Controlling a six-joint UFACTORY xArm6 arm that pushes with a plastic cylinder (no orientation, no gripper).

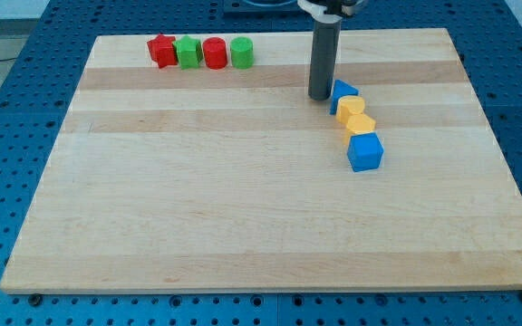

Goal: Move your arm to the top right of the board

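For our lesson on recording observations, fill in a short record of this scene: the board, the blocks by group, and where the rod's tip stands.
Board: wooden board on a blue perforated table
Top-left row, left to right: red block, green block, red cylinder, green cylinder
Right chain, top to bottom: blue block, yellow block, yellow block, blue cube
My tip: just left of the chain's top blue block
Task status: tip not yet at the board's top right corner
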